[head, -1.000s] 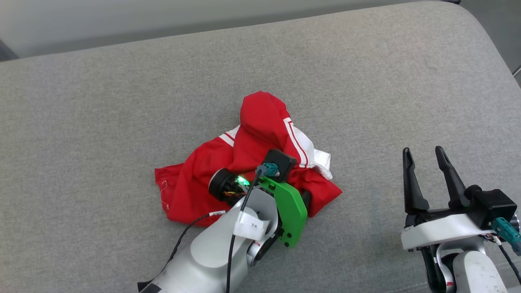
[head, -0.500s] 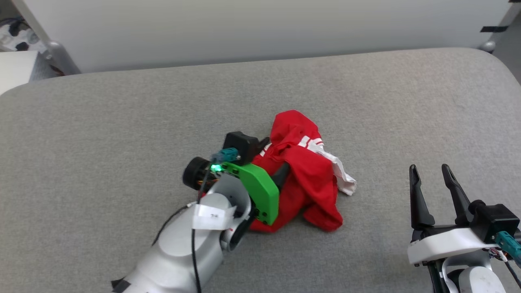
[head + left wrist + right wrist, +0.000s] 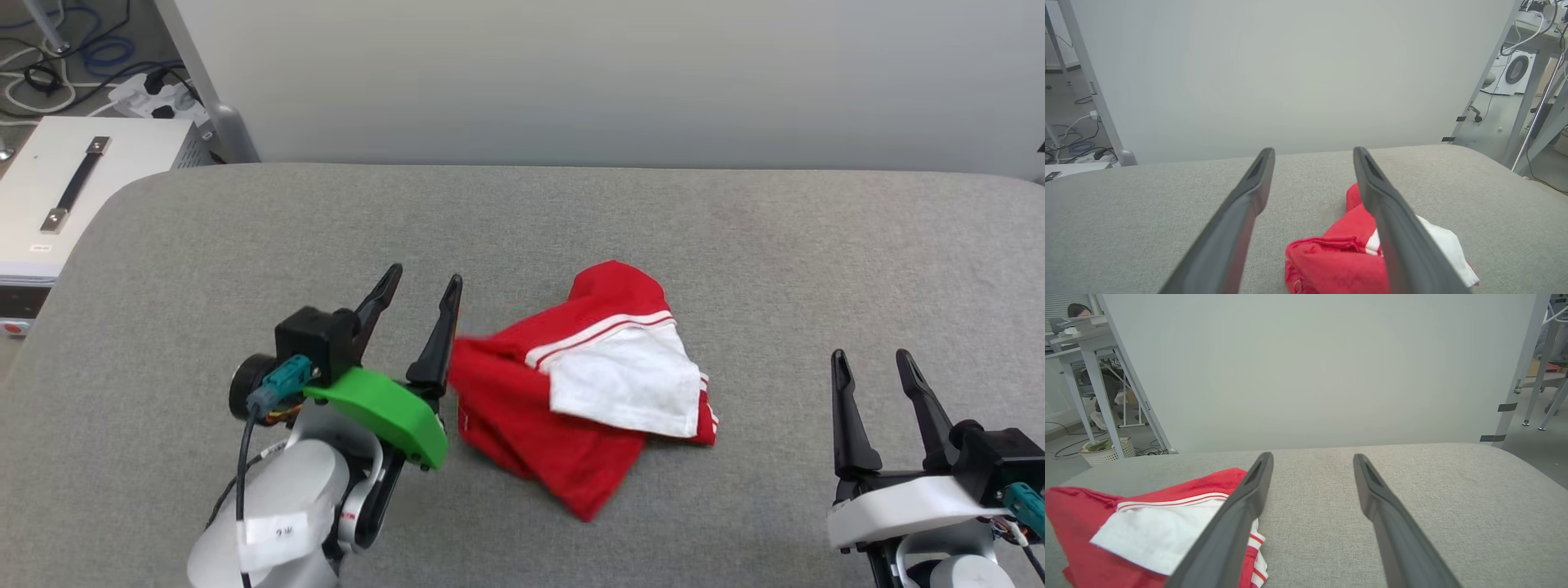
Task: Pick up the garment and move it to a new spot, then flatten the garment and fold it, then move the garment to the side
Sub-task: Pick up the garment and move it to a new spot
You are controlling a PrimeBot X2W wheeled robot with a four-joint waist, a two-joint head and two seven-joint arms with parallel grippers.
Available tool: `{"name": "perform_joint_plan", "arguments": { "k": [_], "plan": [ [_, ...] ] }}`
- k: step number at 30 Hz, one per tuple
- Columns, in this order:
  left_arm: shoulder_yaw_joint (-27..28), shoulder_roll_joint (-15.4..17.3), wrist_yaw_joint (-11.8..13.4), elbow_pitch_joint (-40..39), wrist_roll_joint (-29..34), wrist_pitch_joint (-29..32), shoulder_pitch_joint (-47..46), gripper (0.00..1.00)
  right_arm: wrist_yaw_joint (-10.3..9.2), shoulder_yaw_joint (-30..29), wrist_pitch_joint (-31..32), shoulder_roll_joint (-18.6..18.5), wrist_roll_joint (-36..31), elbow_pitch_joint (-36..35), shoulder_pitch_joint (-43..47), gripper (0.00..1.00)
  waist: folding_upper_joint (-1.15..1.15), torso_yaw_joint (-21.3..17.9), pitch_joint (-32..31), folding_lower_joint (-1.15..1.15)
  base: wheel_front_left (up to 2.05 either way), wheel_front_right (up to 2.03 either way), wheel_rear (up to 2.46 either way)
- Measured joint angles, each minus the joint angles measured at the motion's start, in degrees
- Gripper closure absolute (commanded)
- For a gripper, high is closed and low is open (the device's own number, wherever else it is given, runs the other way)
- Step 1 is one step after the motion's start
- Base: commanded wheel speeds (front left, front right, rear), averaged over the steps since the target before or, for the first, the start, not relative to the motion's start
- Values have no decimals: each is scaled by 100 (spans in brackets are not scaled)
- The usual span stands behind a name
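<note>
Now the red soft-fabric T-shirt with white sleeve (image 3: 588, 408) lies bunched on the grey upholstered surface (image 3: 653, 220), just beside my left gripper (image 3: 425, 276), fingers spread and empty. The right gripper (image 3: 871, 356), equally spread and empty, sits well apart. I reckon a careless pinch could catch several layers, lifting a wad that won't flatten. Nothing blocks either arm; a white metal box (image 3: 82, 180) sits off the left edge.

No writing is legible; the white tag (image 3: 276, 529) on the left forearm (image 3: 306, 478) bears small dark marks, too blurred to read.
</note>
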Motion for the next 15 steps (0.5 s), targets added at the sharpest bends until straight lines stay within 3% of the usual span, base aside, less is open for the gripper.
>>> {"name": "perform_joint_plan", "arguments": {
  "k": [7, 15],
  "plan": [
    [513, -55, 292, -477, 242, -58, 875, 0, 0, 5, 3, 0, 3, -12, 54, 0, 0, 64, -53, 0, 0, 0, 0],
    [1228, -403, 145, -724, 735, -59, 1557, 0, 0, 31, 12, 0, 31, -37, 83, 0, 0, 37, -24, 0, 0, 0, 0]
  ]
}}
